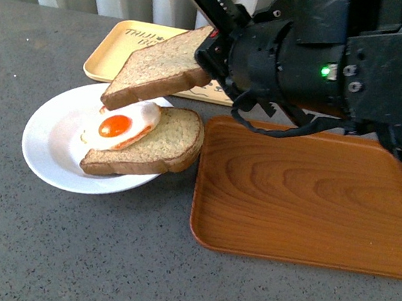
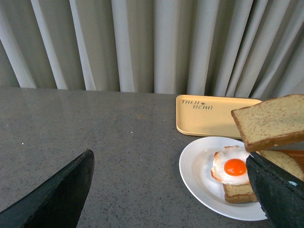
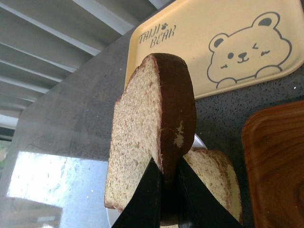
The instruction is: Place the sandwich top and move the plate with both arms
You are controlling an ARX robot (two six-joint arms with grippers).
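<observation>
**A:** Count it out for me.

**B:** Two bread slices, one fried egg [image 1: 117, 126], one plate [image 1: 49, 144], two trays. All of it is on a grey speckled desk [image 1: 56, 258]. The sandwich top [image 1: 164, 65] is in the air, tilted, its low edge close over the egg. The other slice [image 1: 167, 145] lies on the white plate with the egg on it. That slice's far end hangs past the rim toward the wooden tray [image 1: 307, 200].

**A:** And the arms?

**B:** Only the right arm [image 1: 351, 59] shows in the front view, with one small green light [image 1: 324, 70]. The right jaws are clamped on the sandwich top at its crust end. The right wrist view shows this best: two black fingers [image 3: 142, 202] pinch the slice edge-on, one on each face.

**A:** The left jaws?

**B:** They appear only in the left wrist view, as two black fingers [image 2: 59, 192] at the lower corners. They stand wide apart with nothing between them, low over bare desk and off to the side of the plate.

**A:** What else does one view give that another doesn't?

**B:** The right wrist view shows a winking bear face printed on the yellow tray [image 1: 117, 53]. In the front view the bread and arm cover it. The left wrist view shows pale curtains [image 2: 142, 42] behind the desk, and a gap between the raised slice and the egg.

**A:** Any writing?

**B:** The yellow tray's corner reads "TAIJI BEAR", as far as I can make out. The front view shows only the start of it.
</observation>
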